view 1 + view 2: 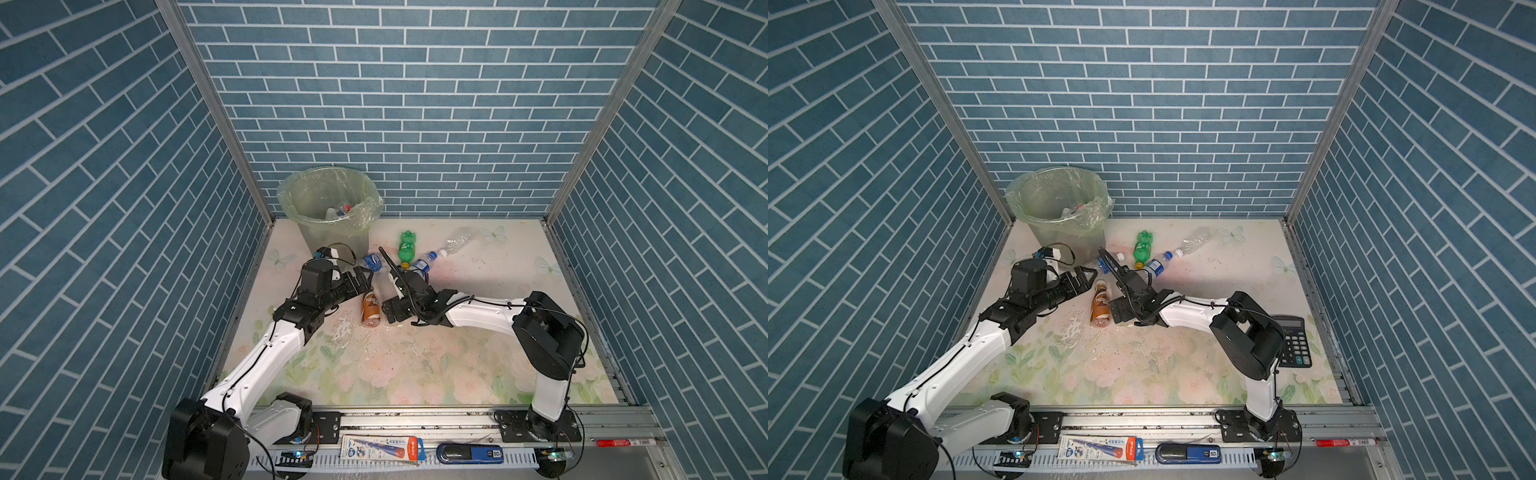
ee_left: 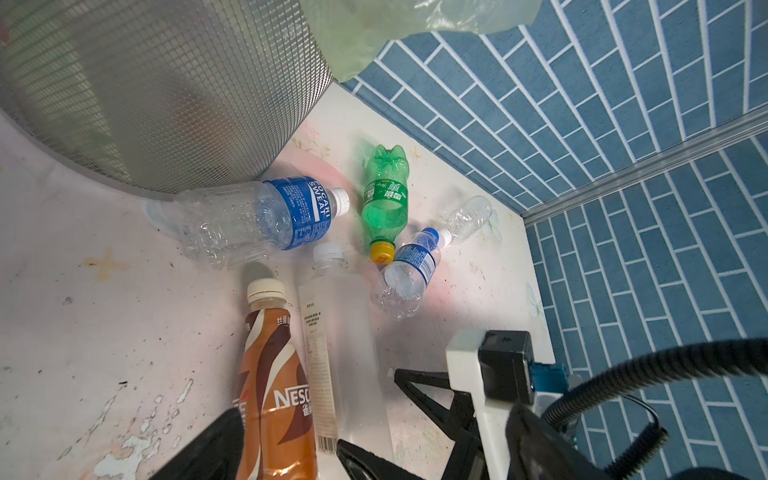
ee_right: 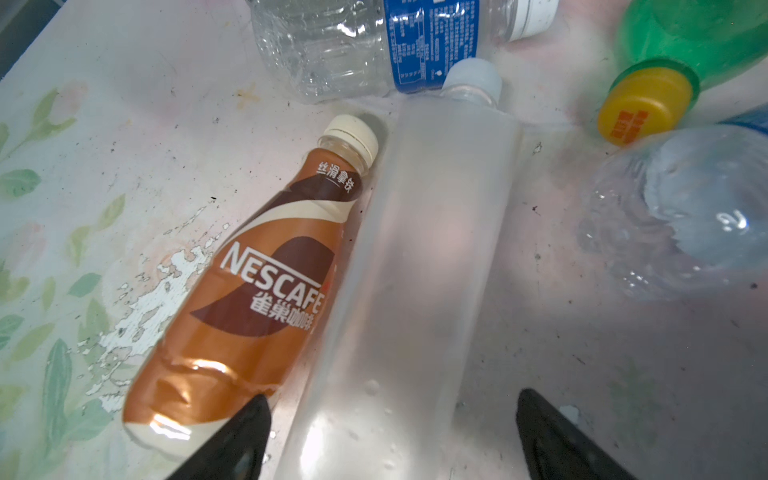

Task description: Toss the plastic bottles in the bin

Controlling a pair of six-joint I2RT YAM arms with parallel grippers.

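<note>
Clear-out partway done: the bin (image 1: 337, 239), lined with a pale green bag, is standing in the far left corner of the desk (image 1: 415, 365) and is already holding at least two clear bottles (image 1: 340, 210), red and blue showing on them. Whether more are lying beneath them cannot be told.

Six bottles are waiting on the desk. All are lying on their sides in a loose cluster that starts just beside the bin and runs toward the far edge. The brown Nescafé bottle (image 3: 249, 291) and a tall frosted bottle (image 3: 424, 249) are lying side by side, touching along their length. A Pocari Sweat bottle (image 2: 257, 220) is resting against the foot of the bin. Beyond them are lying a green bottle (image 1: 407, 247) with a yellow cap, a small blue-capped bottle (image 1: 424, 262) and a crushed bottle (image 1: 459, 241) nearest the far edge.

Both arms are reaching into the cluster. The left pincer (image 2: 286, 432) is hanging released, its jaws spread wide over the lower ends of the Nescafé and frosted bottles. The right pincer (image 3: 395, 436) is straddling the frosted bottle, jaws apart and gripping nothing, with a gap showing on one side. By the look of it, that pair is next to go.

A black calculator (image 1: 1293, 340) is sitting near the desk's right edge, no part of the job.
</note>
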